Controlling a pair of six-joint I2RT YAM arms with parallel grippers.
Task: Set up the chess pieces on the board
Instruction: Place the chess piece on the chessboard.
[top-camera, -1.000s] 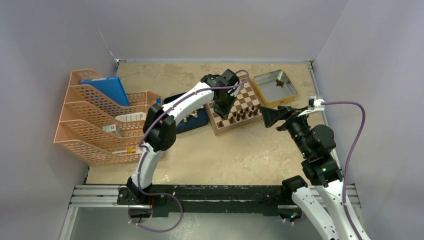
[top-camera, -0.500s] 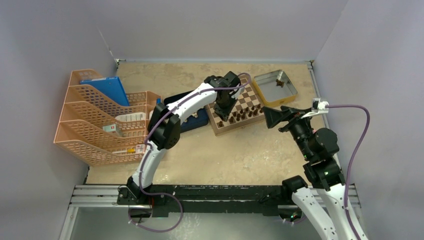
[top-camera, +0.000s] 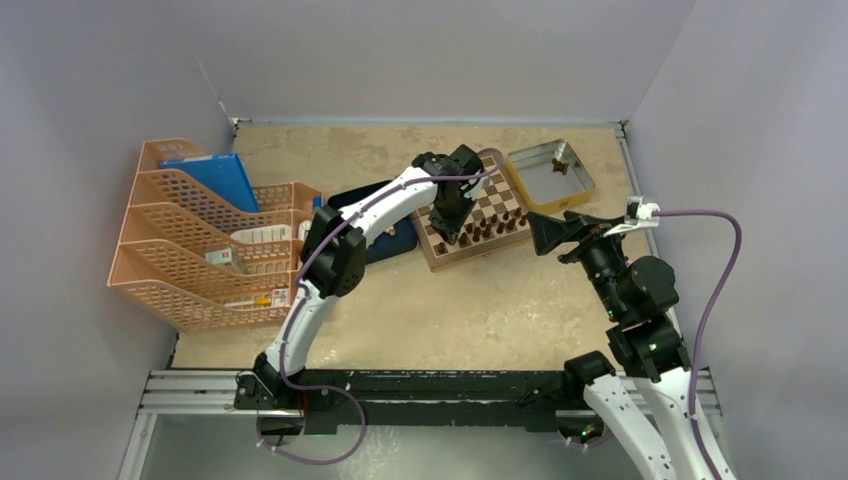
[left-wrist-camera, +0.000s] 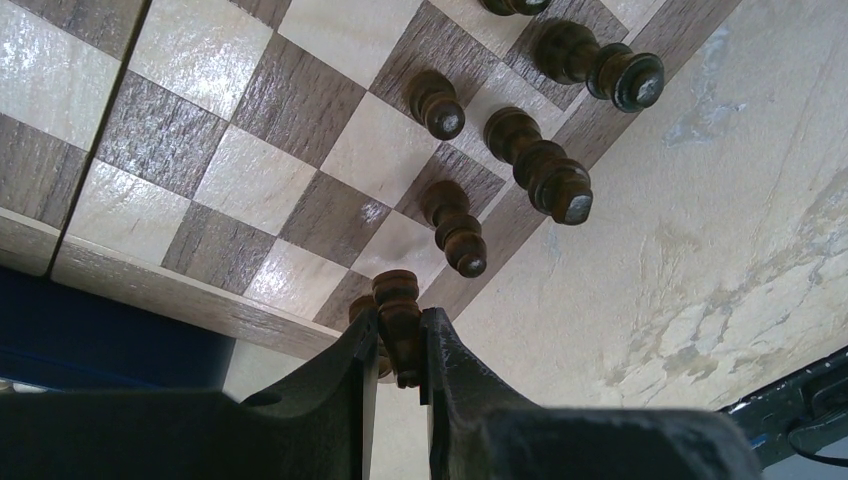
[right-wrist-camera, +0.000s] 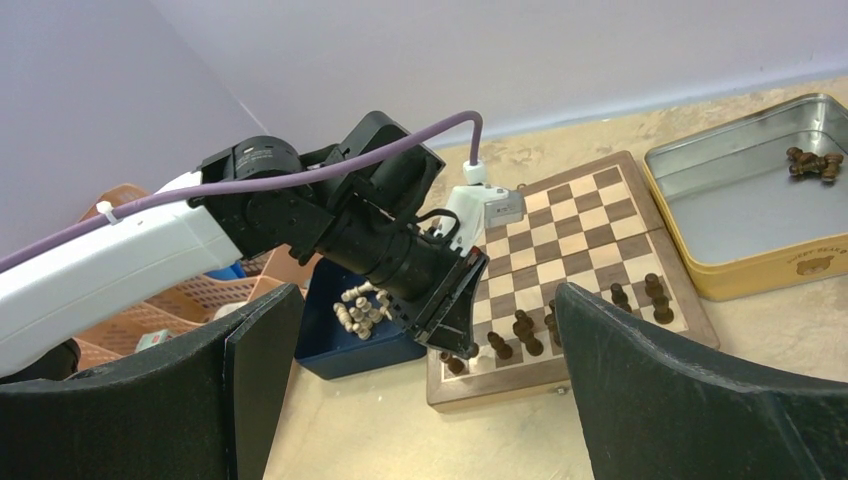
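Left hand pinched on one dark chess piece, both fingers tight against its sides, the piece's base poking out past the fingertips. Held low over the board at its near left corner, right by the light-wood border. Touching the square or just above it: cannot tell.

Just beyond, four other dark pieces upright on the squares along the same near edge, standing close together but apart from the held one. From the right wrist view, more of them in a line across the near rows.

Right hand spread wide and holding nothing, hanging above the table just off the board's right side, pointed toward it.

Behind the right hand, a metal tin with a yellow rim, beside the board's far right corner, a few dark pieces lying in it.

Left of the board and touching it, a blue tray with a heap of pale pieces.
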